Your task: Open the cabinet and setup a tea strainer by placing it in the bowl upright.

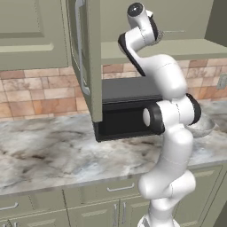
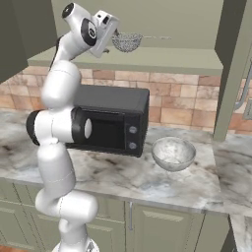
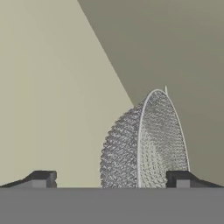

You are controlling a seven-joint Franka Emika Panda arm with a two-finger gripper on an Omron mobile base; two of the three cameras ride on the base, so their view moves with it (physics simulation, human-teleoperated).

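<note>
gripper (image 3: pixel 111 179) open, tea strainer (image 3: pixel 144 144) seemingly between fingertips, inside cabinet (image 2: pixel 147 59).

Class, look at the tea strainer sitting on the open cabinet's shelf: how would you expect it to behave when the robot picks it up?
The tea strainer is thin wire mesh, so it is probably light and may dent if squeezed hard. Its rounded cup would likely rock or roll when nudged. The long thin handle could make it swing if gripped by the cup. The open tool straddles the mesh.

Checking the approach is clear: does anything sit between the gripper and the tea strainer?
Nothing: in the hand view the open gripper faces the tea strainer directly.
</note>
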